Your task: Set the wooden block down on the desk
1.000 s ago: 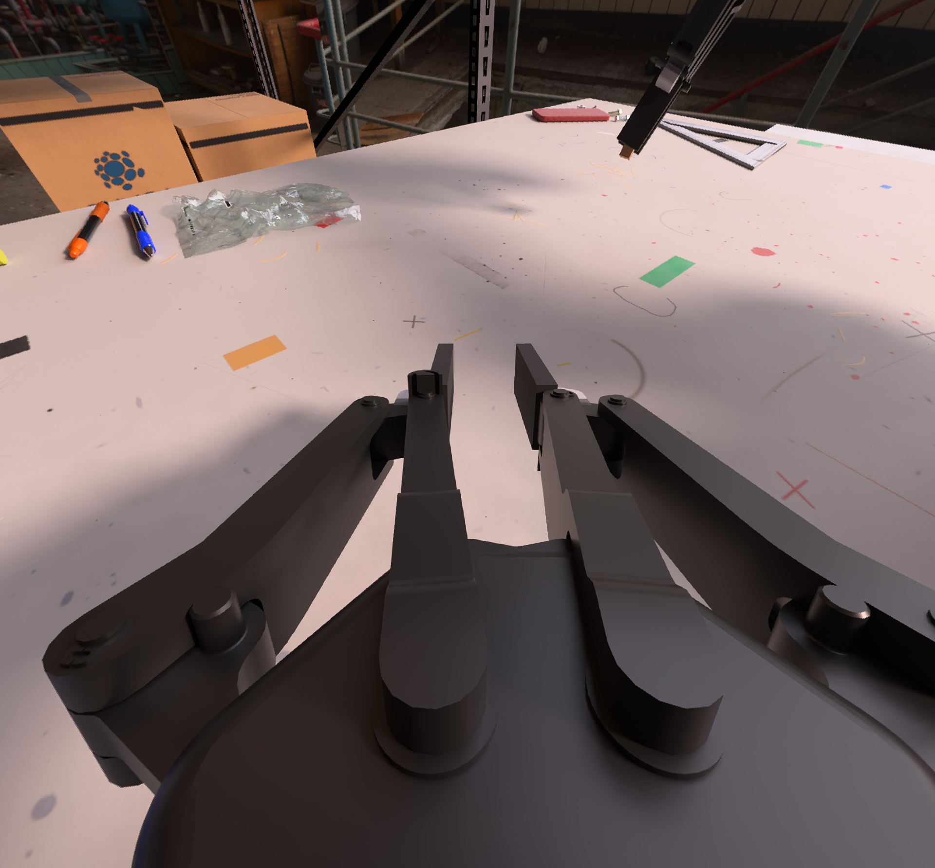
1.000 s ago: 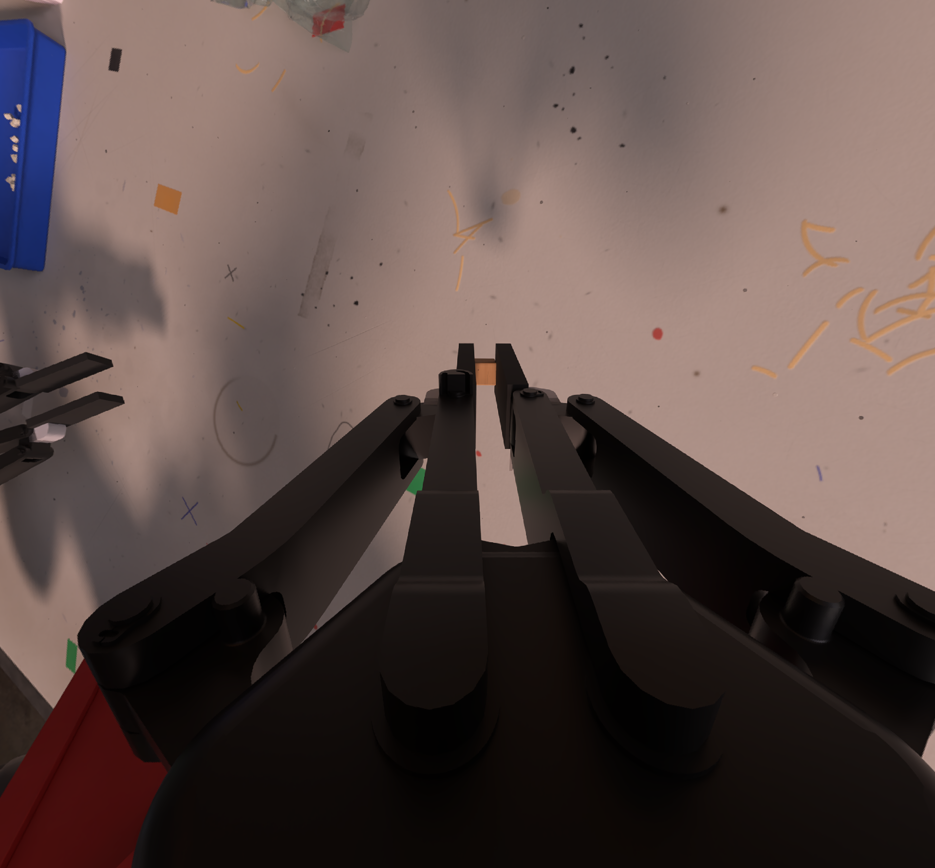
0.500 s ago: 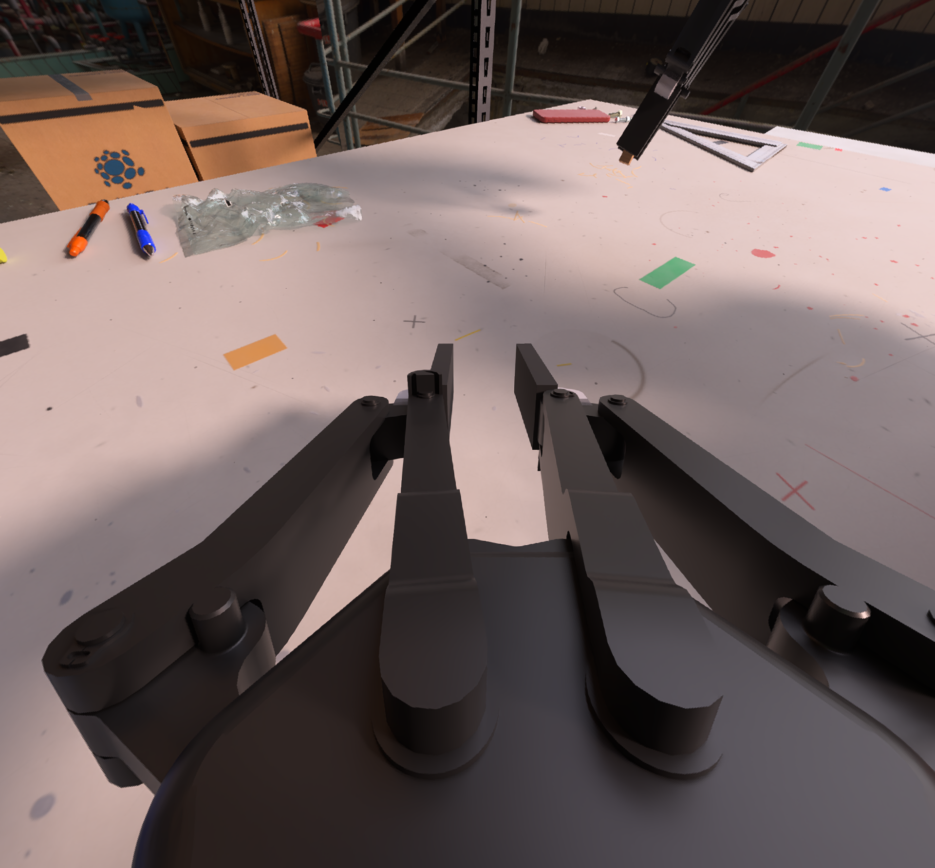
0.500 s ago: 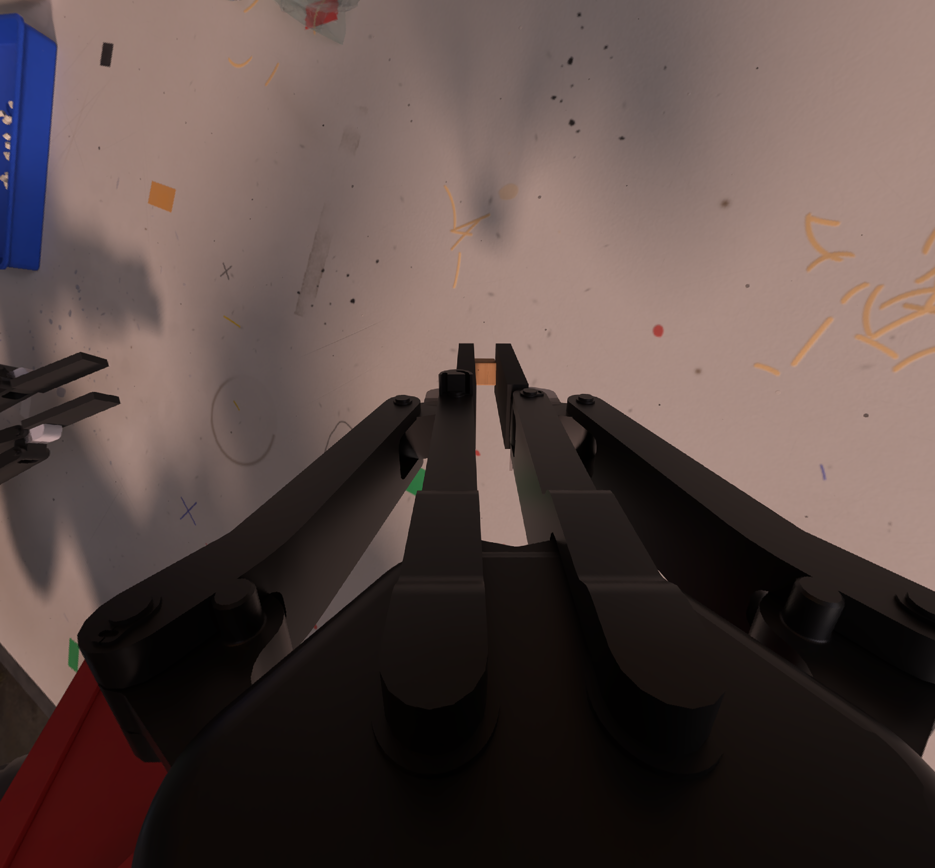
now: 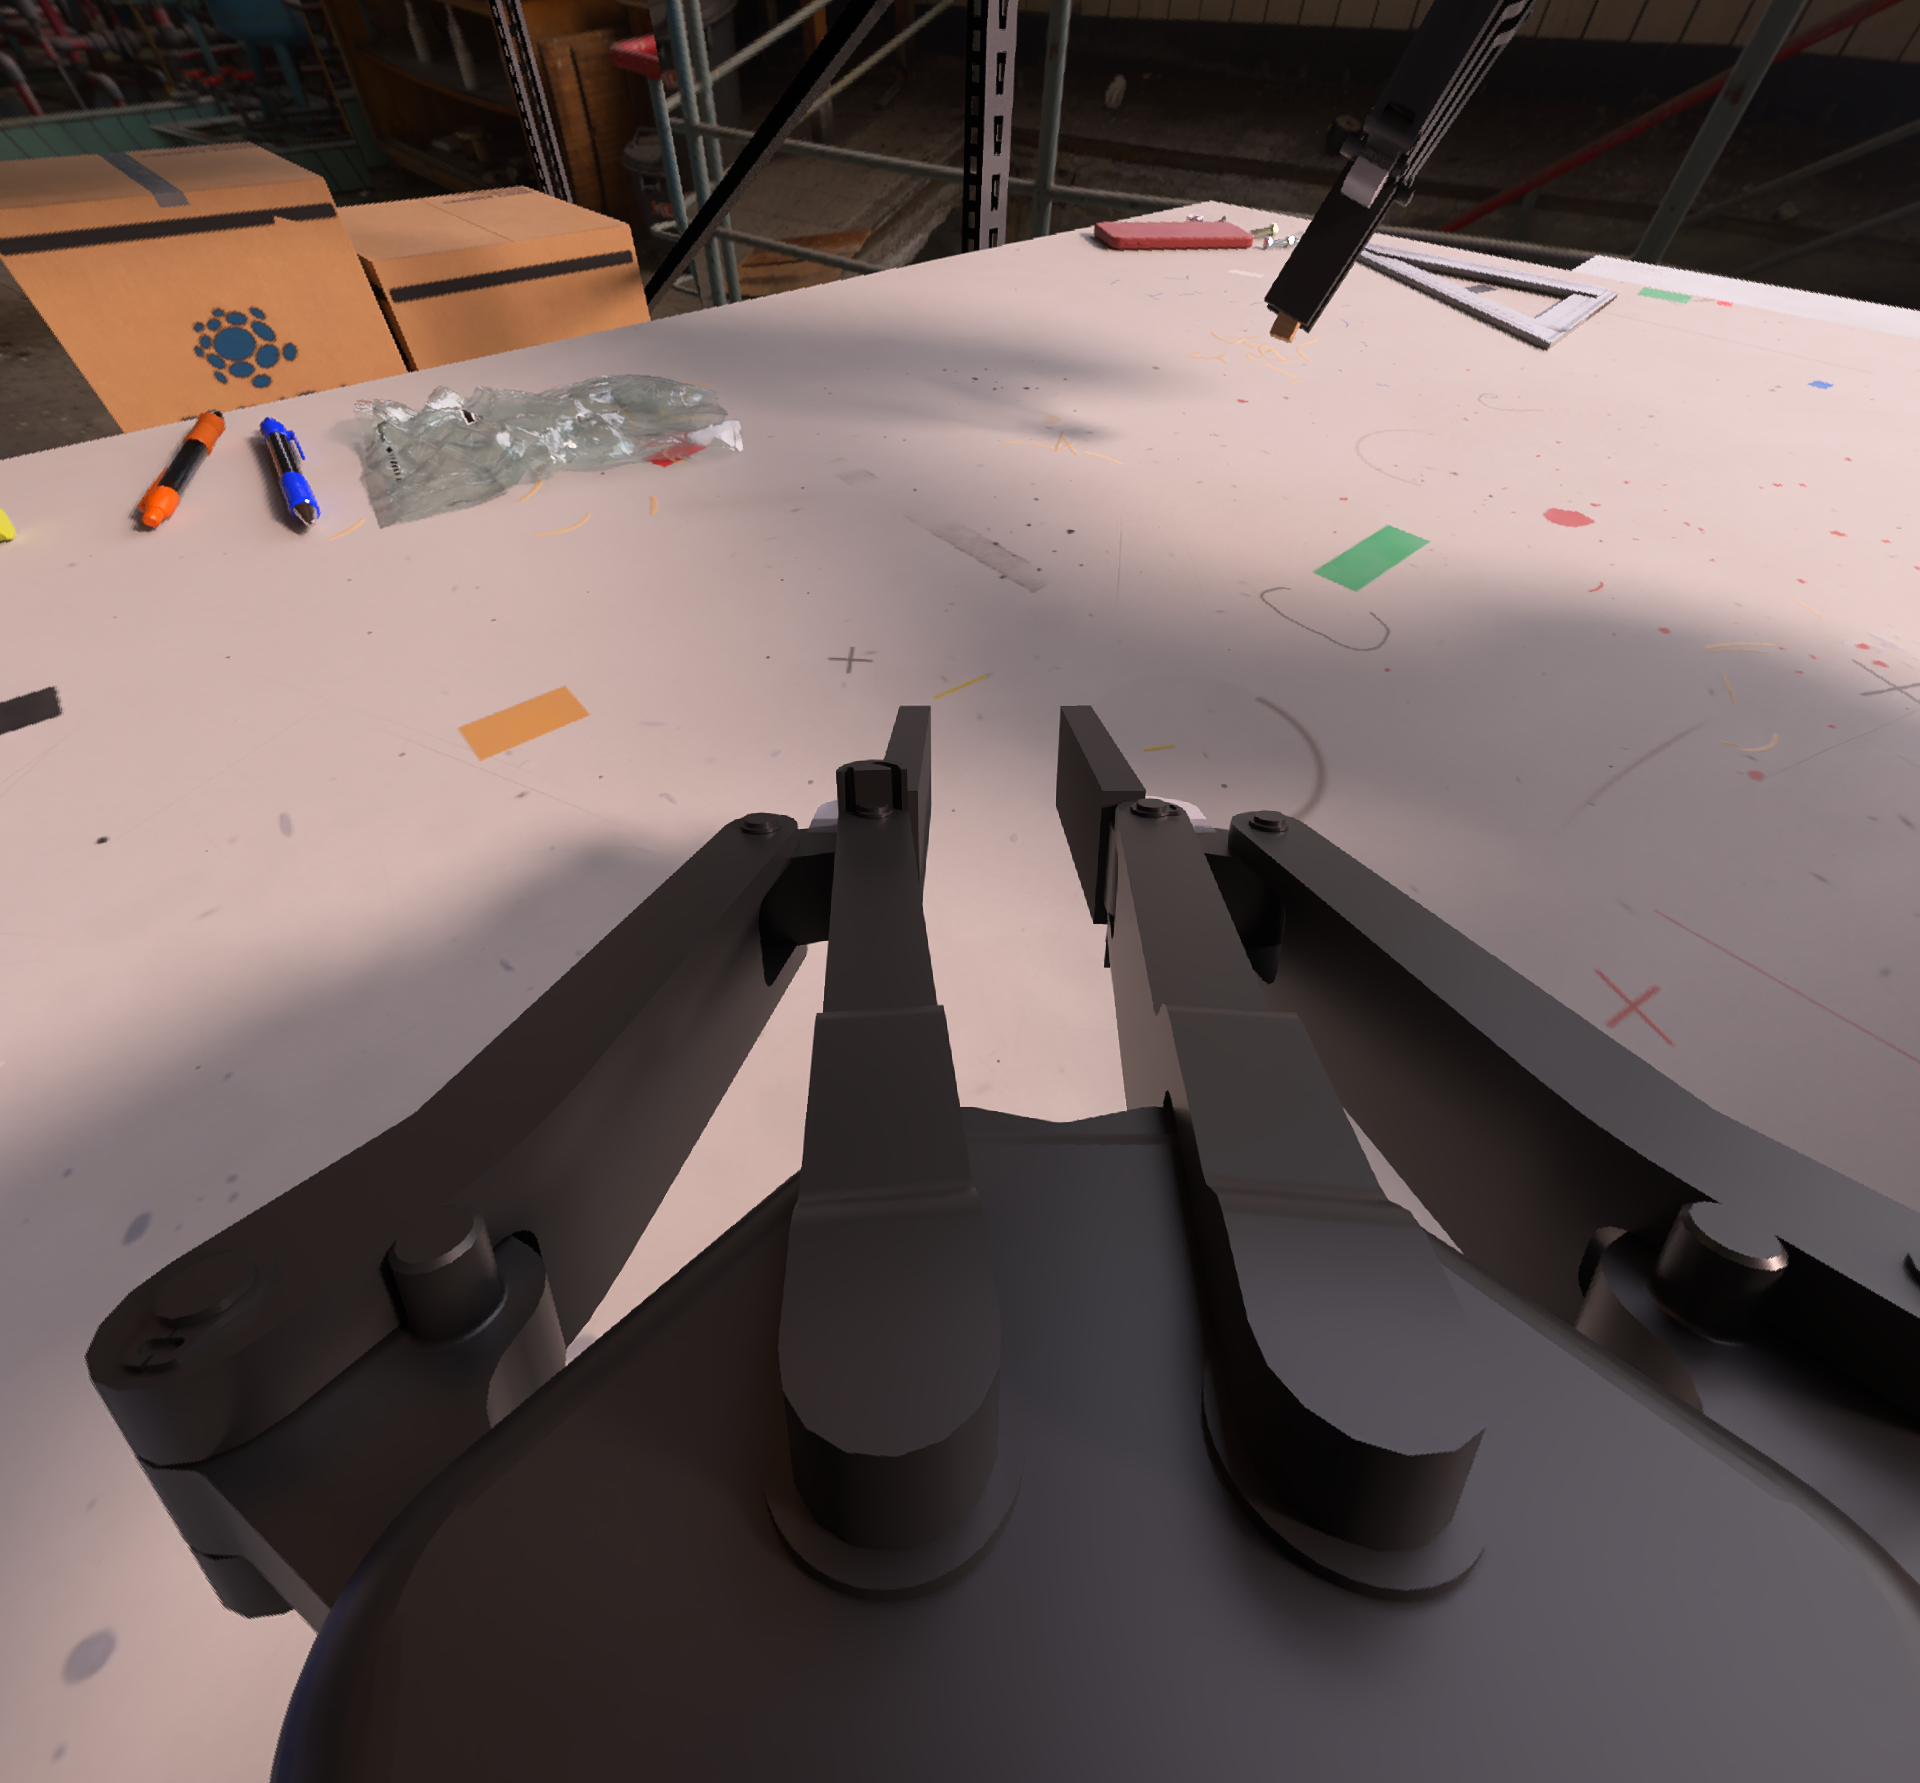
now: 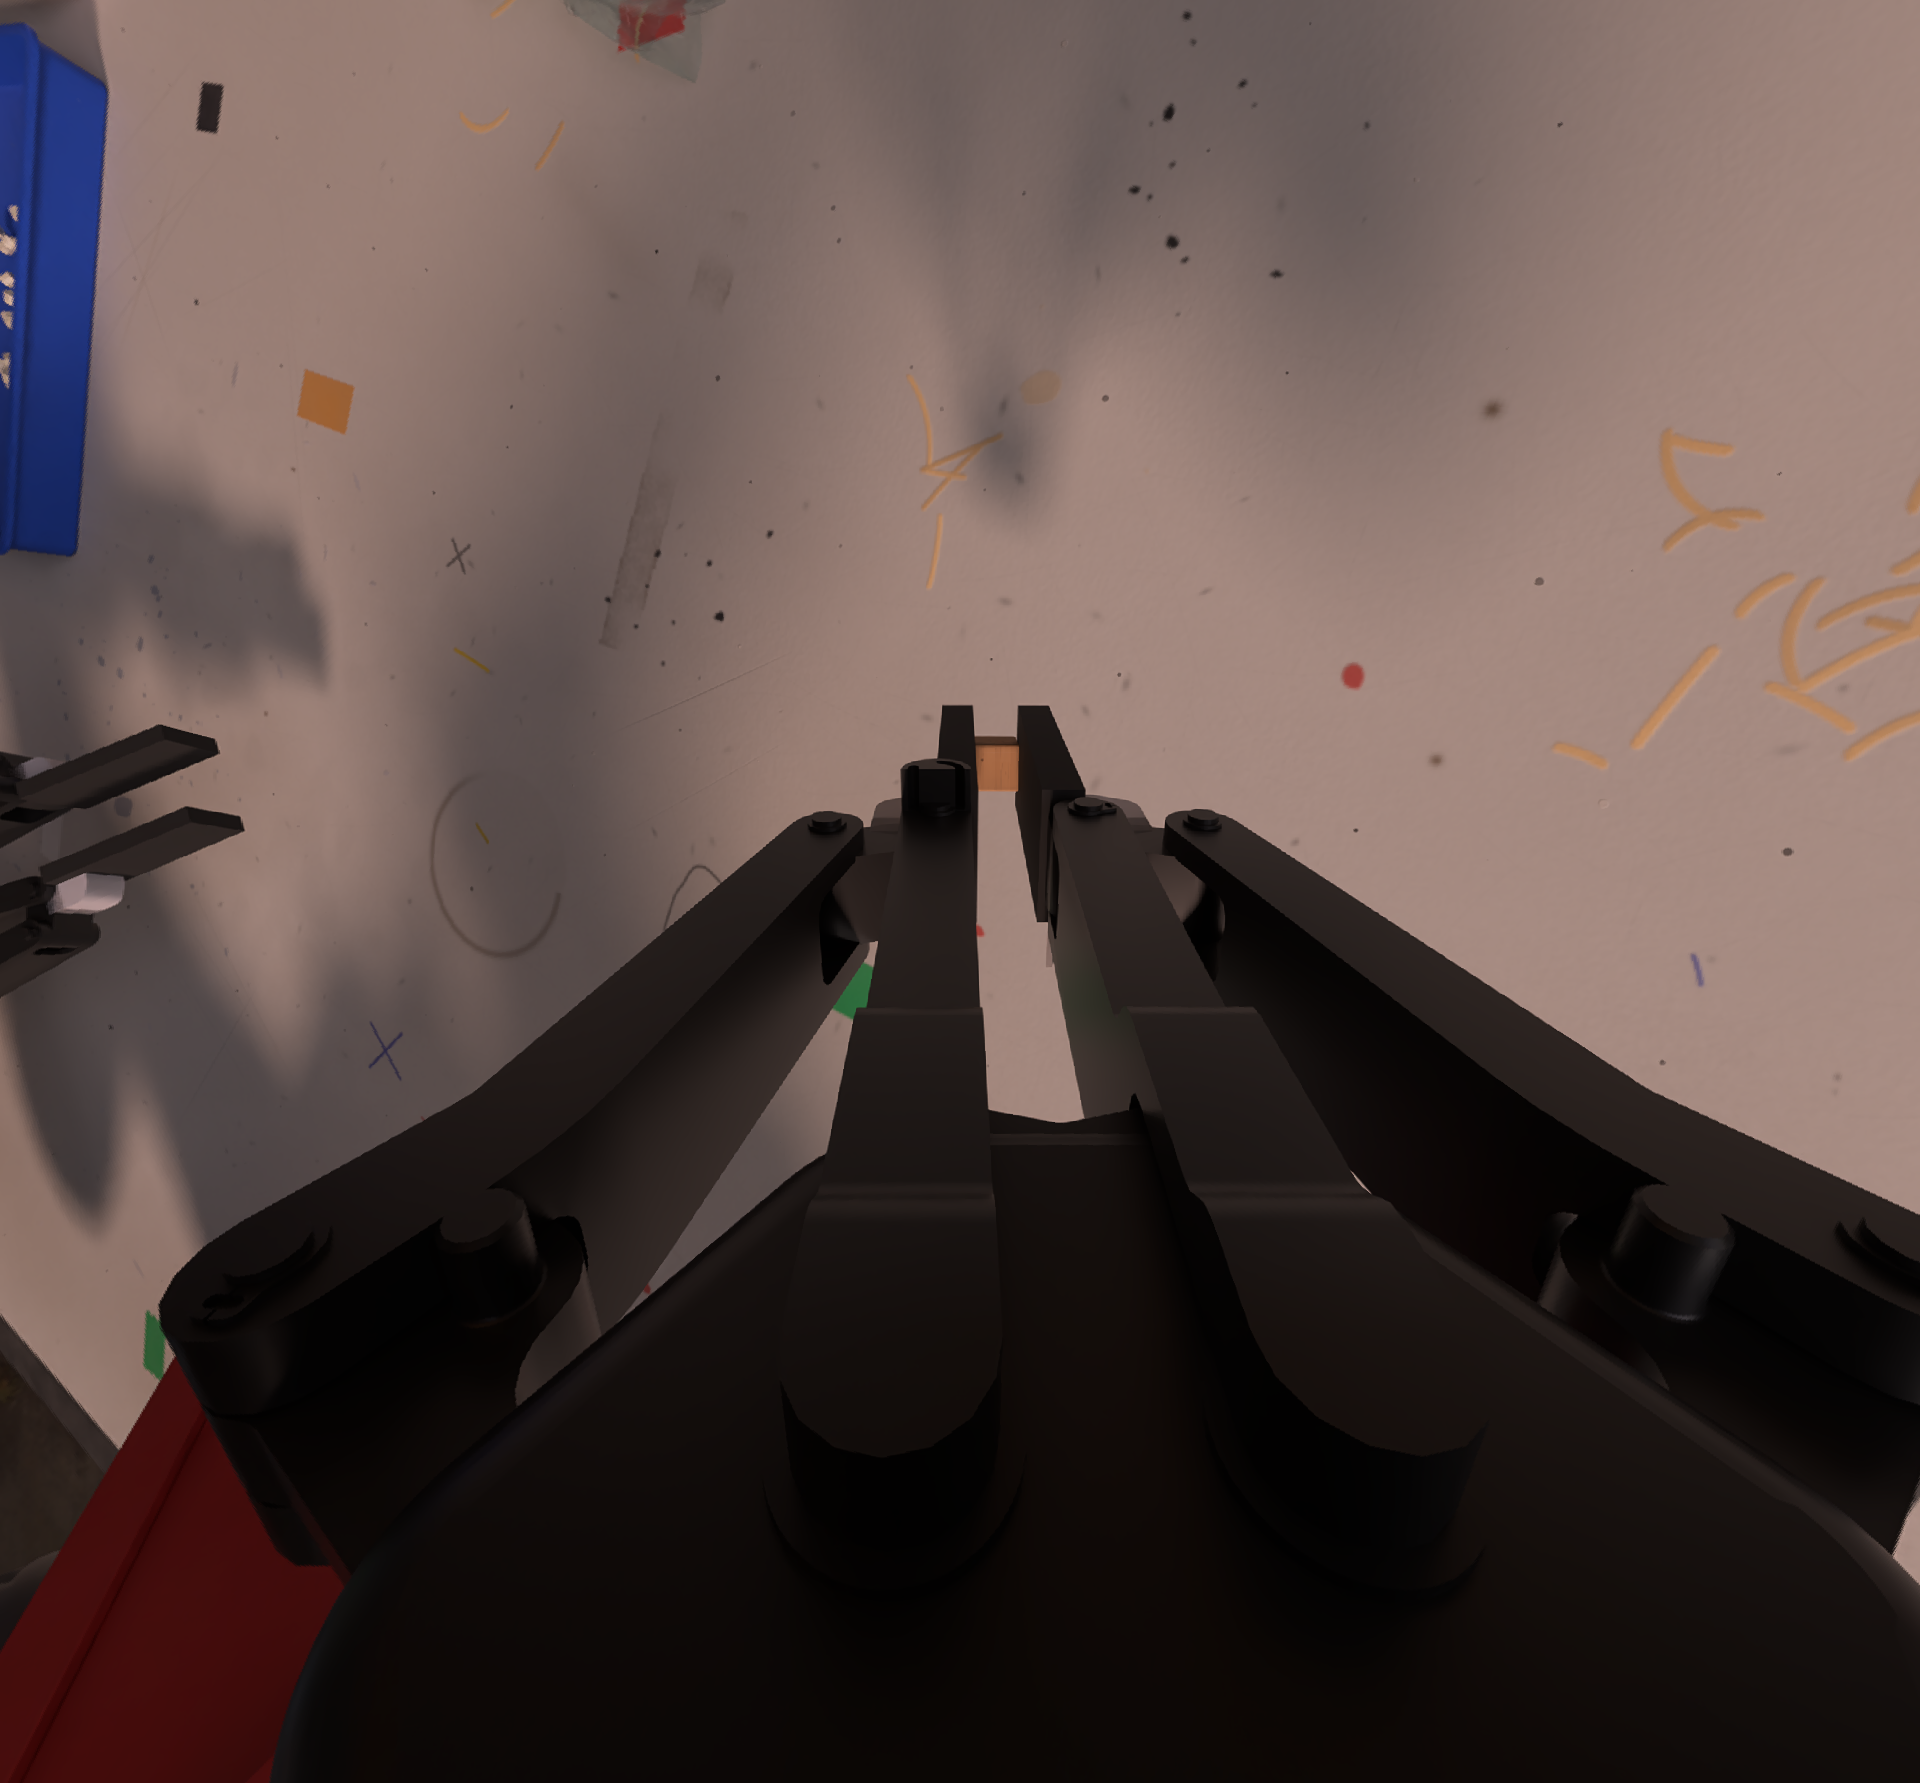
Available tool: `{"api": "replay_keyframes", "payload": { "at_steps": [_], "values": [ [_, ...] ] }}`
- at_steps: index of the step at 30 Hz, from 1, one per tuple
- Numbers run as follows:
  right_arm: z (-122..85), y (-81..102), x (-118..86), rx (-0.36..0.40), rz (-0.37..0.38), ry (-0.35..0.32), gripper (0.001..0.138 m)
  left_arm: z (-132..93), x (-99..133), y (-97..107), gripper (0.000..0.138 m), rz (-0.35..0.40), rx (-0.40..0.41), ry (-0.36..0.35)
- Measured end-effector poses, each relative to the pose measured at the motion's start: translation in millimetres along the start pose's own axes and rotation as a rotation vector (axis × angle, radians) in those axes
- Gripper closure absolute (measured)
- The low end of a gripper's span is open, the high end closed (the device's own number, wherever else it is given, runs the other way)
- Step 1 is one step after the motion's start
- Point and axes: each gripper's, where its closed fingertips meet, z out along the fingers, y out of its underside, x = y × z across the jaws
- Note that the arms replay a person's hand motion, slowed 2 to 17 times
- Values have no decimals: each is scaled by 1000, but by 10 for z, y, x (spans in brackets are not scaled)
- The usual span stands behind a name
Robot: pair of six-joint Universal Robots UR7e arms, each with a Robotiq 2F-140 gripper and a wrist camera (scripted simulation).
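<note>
Likely an industrial workshop, steel racking (image 5: pixel 985 50), cardboard boxes (image 5: pixel 187 279), paint-flecked desk (image 5: pixel 727 611), dim pipework behind

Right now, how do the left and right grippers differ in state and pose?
The right gripper is shut on the wooden block; the left gripper is open and empty. The right points steeply down, high over the desk; the left reaches forward, low along it. Both are dark, two-fingered.

Left tool (image 5: pixel 994 746) empty, parted; right tool (image 5: pixel 1291 317) pinching wooden block (image 5: pixel 1284 327) above desk (image 5: pixel 727 611).
</note>
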Motion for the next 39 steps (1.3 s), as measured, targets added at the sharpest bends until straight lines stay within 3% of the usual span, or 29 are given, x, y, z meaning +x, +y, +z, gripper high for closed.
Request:
{"api": "replay_keyframes", "payload": {
  "at_steps": [39],
  "values": [
    [0,11,41,3,14,-5,128,4,3,6,105,5,-5,-2]
  ]
}}
